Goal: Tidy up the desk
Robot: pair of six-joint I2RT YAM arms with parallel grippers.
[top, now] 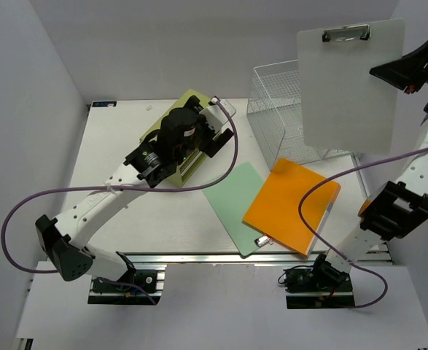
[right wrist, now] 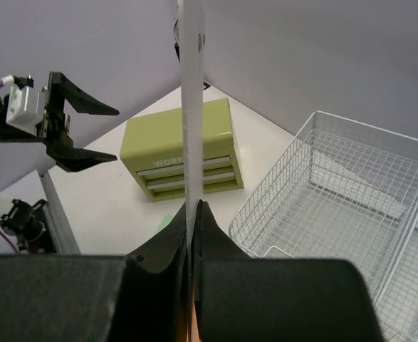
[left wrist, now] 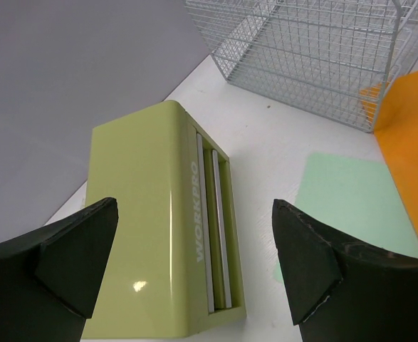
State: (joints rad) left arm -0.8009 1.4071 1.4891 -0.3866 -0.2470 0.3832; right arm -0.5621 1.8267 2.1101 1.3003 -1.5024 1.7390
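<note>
The white desk (top: 126, 211) holds an olive-green drawer box (top: 187, 103) at the back, a pale green sheet (top: 232, 200) and an orange folder (top: 290, 208) in front. My right gripper (top: 388, 73) is shut on the edge of a white clipboard (top: 348, 80) and holds it high above the white wire tray rack (top: 275, 102). In the right wrist view the clipboard (right wrist: 191, 100) shows edge-on between the fingers (right wrist: 216, 235). My left gripper (left wrist: 194, 263) is open and empty, hovering above the drawer box (left wrist: 152, 235).
The wire rack (left wrist: 315, 50) stands at the back right of the desk, next to the drawer box (right wrist: 180, 153). The orange folder overlaps the green sheet (left wrist: 344, 206) and reaches near the aluminium front rail (top: 221, 257). Grey walls enclose the desk.
</note>
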